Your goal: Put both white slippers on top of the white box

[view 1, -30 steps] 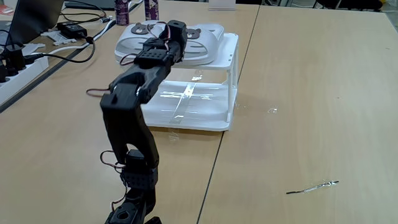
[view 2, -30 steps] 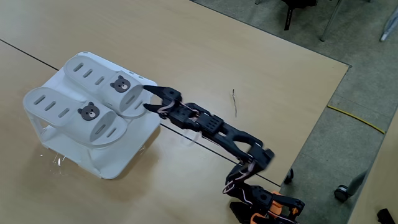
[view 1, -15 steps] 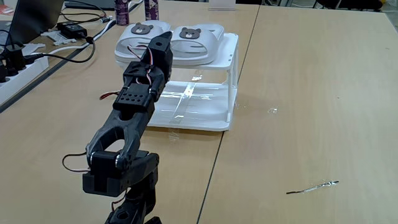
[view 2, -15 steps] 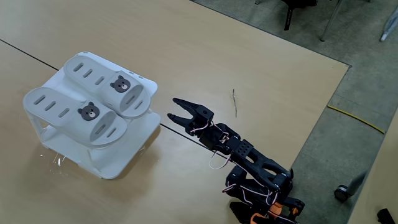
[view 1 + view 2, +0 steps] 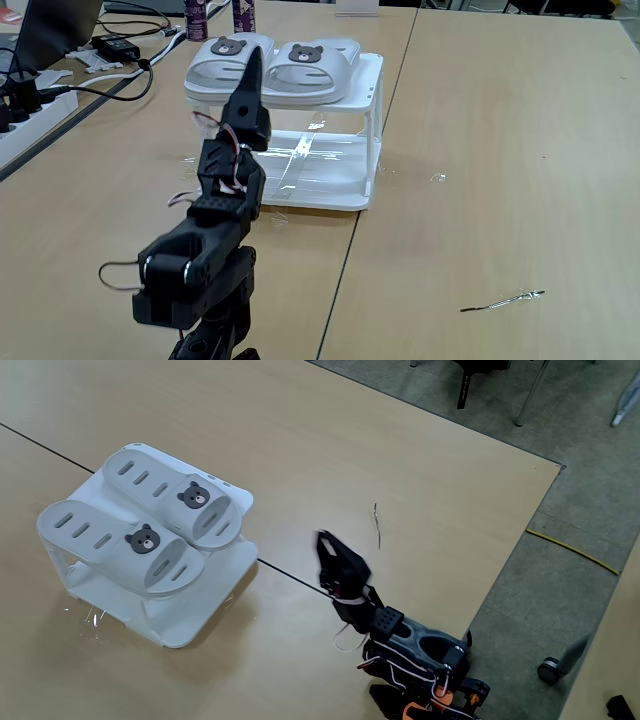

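Both white slippers lie side by side on top of the white box [image 5: 368, 120], bear badges showing; one slipper [image 5: 228, 58] sits left of the other slipper [image 5: 312, 62]. In the other fixed view the slippers [image 5: 160, 485] [image 5: 105, 535] rest on the box [image 5: 195, 622] at the left. My gripper [image 5: 322, 540] is raised over the bare table well right of the box, with the arm folded back over its base. Its jaws look closed together and hold nothing. In the front fixed view the gripper [image 5: 254, 62] points upward in front of the box, seen edge-on.
Cables, a power strip [image 5: 25, 105] and a laptop [image 5: 55, 30] crowd the left of the table; two bottles [image 5: 197, 16] stand behind the box. A thin wire [image 5: 502, 300] lies at the right. The table edge [image 5: 520, 550] drops to the floor beside the arm's base.
The arm has pulled back from the slippers on the box and folded toward its base. The gripper, open half a second ago, has closed. Both slippers stay put on the box.
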Robot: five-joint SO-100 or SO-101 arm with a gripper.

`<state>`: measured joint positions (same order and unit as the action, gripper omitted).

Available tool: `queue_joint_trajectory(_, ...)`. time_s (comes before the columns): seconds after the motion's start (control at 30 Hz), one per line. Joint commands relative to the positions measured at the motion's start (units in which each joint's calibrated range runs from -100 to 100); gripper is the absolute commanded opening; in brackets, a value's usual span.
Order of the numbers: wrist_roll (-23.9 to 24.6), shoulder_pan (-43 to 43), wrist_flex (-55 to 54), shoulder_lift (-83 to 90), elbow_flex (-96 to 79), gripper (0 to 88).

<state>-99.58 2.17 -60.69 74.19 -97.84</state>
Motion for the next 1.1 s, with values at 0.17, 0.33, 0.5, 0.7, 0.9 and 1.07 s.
queue_joint_trajectory(0.17, -0.42, 0.46, -14.38, 25.65, -1.25, 0.7)
queue_joint_trajectory(0.33, -0.42, 4.9, -32.84, 24.8, -1.34, 0.7)
queue_joint_trajectory(0.5, -0.42, 4.82, -37.42, 24.8, -1.34, 0.7)
queue_joint_trajectory(0.7, -0.42, 4.32, -38.97, 24.72, -1.34, 0.7)
queue_joint_trajectory(0.9, -0.42, 4.32, -38.97, 24.72, -1.34, 0.7)
queue_joint_trajectory(1.07, -0.42, 4.32, -38.97, 24.72, -1.34, 0.7)
